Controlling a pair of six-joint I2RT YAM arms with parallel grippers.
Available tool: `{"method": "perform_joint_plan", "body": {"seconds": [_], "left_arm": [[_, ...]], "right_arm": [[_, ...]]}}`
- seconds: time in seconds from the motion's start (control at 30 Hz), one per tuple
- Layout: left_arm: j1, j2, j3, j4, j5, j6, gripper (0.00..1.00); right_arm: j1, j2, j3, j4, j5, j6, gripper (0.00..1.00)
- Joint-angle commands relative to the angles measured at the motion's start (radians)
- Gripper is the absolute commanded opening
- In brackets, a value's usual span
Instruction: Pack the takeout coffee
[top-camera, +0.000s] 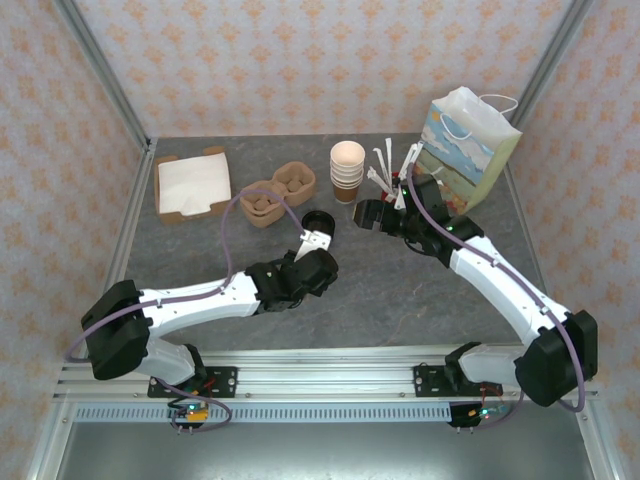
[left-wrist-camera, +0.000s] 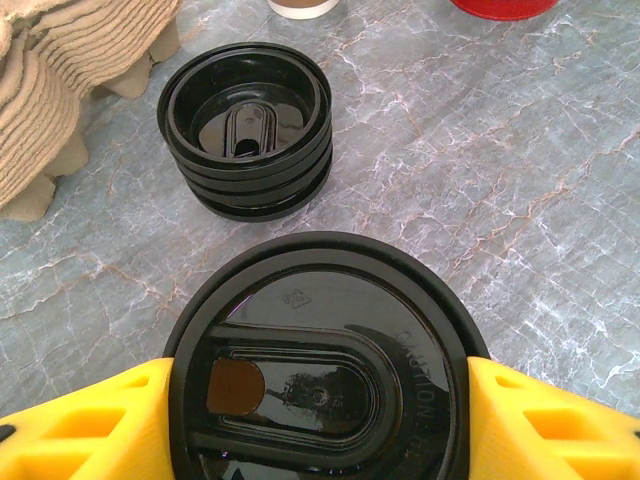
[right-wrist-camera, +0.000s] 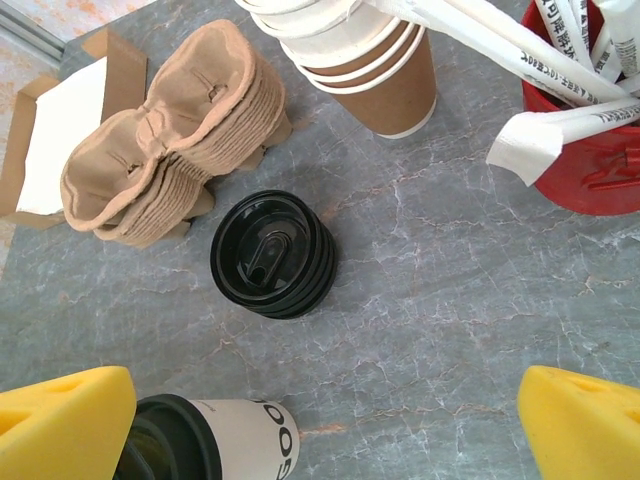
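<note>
Tabletop (top-camera: 400, 290) of grey veined stone, seen from above. Upper right: printed gift bag (top-camera: 470, 150), upright. Upper left: cardboard tray of white napkins (top-camera: 190, 185). Top centre, left to right: stacked pulp cup carriers (top-camera: 275, 195), stack of lidless paper cups (top-camera: 347, 170), red cup of wrapped stirrers (right-wrist-camera: 590, 165). Just below the carriers: stack of black lids (top-camera: 318, 220). Left gripper (left-wrist-camera: 320, 400), immediately below the lid stack, holds the takeout coffee (left-wrist-camera: 320, 330), one yellow finger (left-wrist-camera: 80, 430) at each side of its black lid. Right gripper (right-wrist-camera: 325, 420), frame centre, jaws spread wide, nothing between them.
</note>
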Motion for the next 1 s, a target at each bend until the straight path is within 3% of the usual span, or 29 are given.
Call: {"method": "perform_joint_plan", "body": {"seconds": [0.0,0.97], "left_arm": [[-0.010,0.097,-0.081,-0.320,0.090,0.018,0.54],[-0.034,0.094,-0.155,-0.353,-0.028,-0.159,0.53]], "right_arm": [[-0.002,0.012,0.040,-0.014,-0.004,-0.009,0.99],[-0.003,0.030,0.022,0.016,-0.035,0.020,0.98]]}}
